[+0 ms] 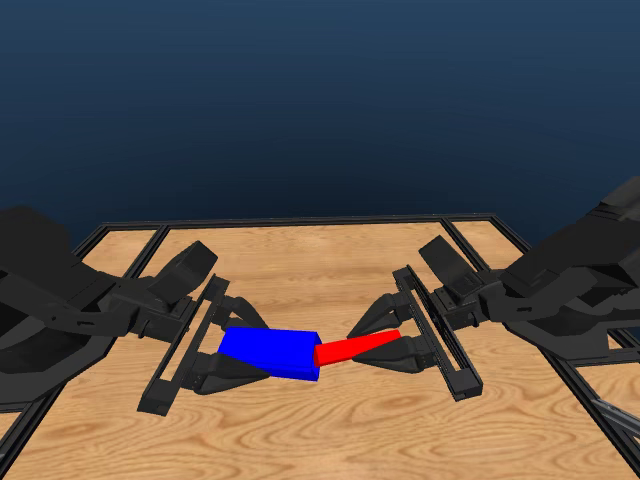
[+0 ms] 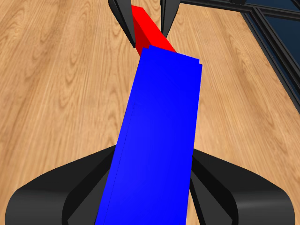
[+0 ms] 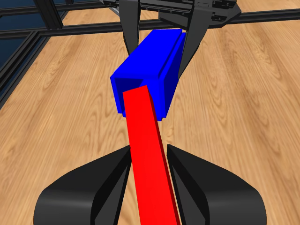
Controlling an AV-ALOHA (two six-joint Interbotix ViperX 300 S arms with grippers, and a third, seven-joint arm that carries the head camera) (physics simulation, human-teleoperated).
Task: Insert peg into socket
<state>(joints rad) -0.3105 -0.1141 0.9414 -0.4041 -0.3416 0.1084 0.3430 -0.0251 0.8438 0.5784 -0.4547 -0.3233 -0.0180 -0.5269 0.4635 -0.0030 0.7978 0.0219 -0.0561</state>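
**Peg tip at the mouth of the socket**

Near the middle of the head picture, the left gripper (image 1: 235, 355) holds the blue socket (image 1: 270, 353) tight between its two jaws. The right gripper (image 1: 385, 340) holds the red peg (image 1: 357, 346) the same way. Both things are up in the air, above the wooden table (image 1: 330, 430).

The two arms point at each other so the peg can slide straight into the socket's open end. In the head picture the peg's tip touches the right end of the socket, but this side look cannot show if it is inside.

The right wrist picture helps more. There the peg (image 3: 150, 159) runs up from the bottom middle to the socket (image 3: 147, 70), and you can see the dark hole in the socket's front. The peg's tip sits right at that hole, maybe just a little way in. I think most of the push is yet to be done.

The left wrist picture shows the other side. The socket (image 2: 154, 150) fills the middle, and the peg (image 2: 147, 30) pokes out beyond its far end at the upper middle, with the right arm's jaws around it. The hole is hidden from here.

The peg looks a bit tilted next to the socket, so it could jam on the edge.
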